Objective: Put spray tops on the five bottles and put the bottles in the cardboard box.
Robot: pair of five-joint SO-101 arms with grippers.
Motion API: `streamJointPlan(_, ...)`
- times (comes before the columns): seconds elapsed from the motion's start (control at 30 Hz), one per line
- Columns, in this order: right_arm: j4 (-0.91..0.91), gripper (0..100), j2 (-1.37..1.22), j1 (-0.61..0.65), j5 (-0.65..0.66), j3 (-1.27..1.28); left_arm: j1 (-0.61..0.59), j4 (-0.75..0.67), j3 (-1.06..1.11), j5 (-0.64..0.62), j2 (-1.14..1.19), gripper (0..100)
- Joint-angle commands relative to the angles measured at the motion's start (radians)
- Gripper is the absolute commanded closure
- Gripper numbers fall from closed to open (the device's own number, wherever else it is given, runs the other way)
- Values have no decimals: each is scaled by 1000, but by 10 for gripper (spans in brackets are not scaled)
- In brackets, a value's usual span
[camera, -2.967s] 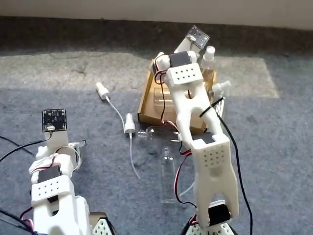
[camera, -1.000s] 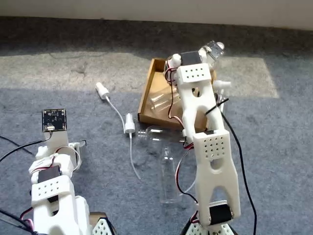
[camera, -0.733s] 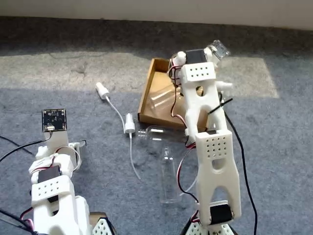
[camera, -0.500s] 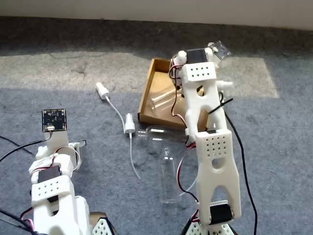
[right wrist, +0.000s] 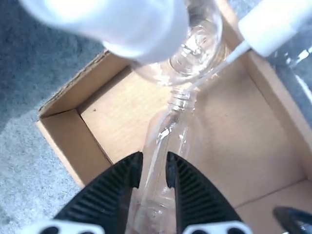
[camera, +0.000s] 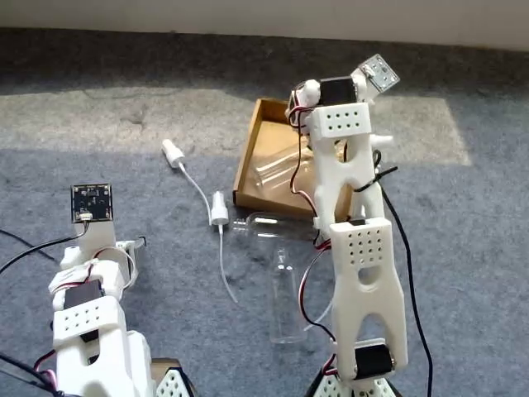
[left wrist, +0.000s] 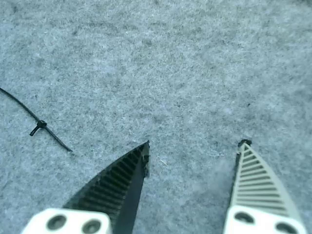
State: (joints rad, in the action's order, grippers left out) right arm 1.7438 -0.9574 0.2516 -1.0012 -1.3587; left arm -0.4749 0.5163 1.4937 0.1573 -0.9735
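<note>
**A:** Where is the left hand (left wrist: 192,146)?

**B:** Nearest us. It's released, its two fingers spread wide over bare grey carpet (left wrist: 161,58) with nothing between them. A thin black cable (left wrist: 39,126) lies off to one side.

**A:** What's closest for it to take?

**B:** A topless bottle (camera: 285,298) lying on the carpet just beside the right arm (camera: 364,273), neck pointing away from us. A second topless bottle (camera: 263,225) lies crosswise beyond it, just in front of the cardboard box (camera: 248,157).

**A:** How would they handle?

**B:** I judge them light, thin-walled and slick. Lying down they will likely roll, and a hard squeeze would probably dent them. I'd take one across the middle of the body, or at the shoulder below the neck, leaving the mouth free for its top.

**A:** And the tops?

**B:** There are two loose spray tops to the left of the bottles. The nearer top (camera: 218,208) is close to the second bottle and the farther top (camera: 172,151) is well beyond it. Each trails a long thin tube. The tubes look limp, so the white head is the place to hold.

**A:** Then the box?

**B:** It's open, with a clear bottle (right wrist: 170,131) lying inside. A thin tube runs into its neck from a white spray top (right wrist: 273,24). Another bottle (right wrist: 195,44) shows past it, seemingly capped in white.

**A:** The right hand (right wrist: 153,158)?

**B:** Farthest out, over the box and above that lying bottle. Its two fingers are nearly shut.
</note>
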Motion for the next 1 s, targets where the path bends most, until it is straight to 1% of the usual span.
streamJointPlan(0.0, 21, 938, 13, -7, -3, -45, 18, -17, -5, 5, -13, 743)
streamJointPlan(0.07, 21, 921, 22, -7, 15, -53, 19, -17, -5, 5, -13, 743)
streamJointPlan(0.2, 22, 829, 24, -7, 87, -54, 19, -17, -5, 5, -13, 743)
streamJointPlan(0.27, 22, 799, 24, -7, 87, -47, 21, -17, -5, 5, -13, 743)
streamJointPlan(0.33, 22, 796, 22, 2, 81, -47, 22, -17, -5, 5, -13, 743)
streamJointPlan(0.47, 22, 796, 18, 30, -40, -44, 22, -17, -5, 5, -13, 743)
streamJointPlan(0.5, 22, 796, 18, 33, -54, -44, 22, -17, -5, 5, -13, 743)
streamJointPlan(0.7, 21, 793, 4, 28, -54, -15, 22, -17, -5, 5, -13, 742)
streamJointPlan(0.97, 16, 793, -65, 59, -60, 16, 22, -17, -5, 5, -13, 741)
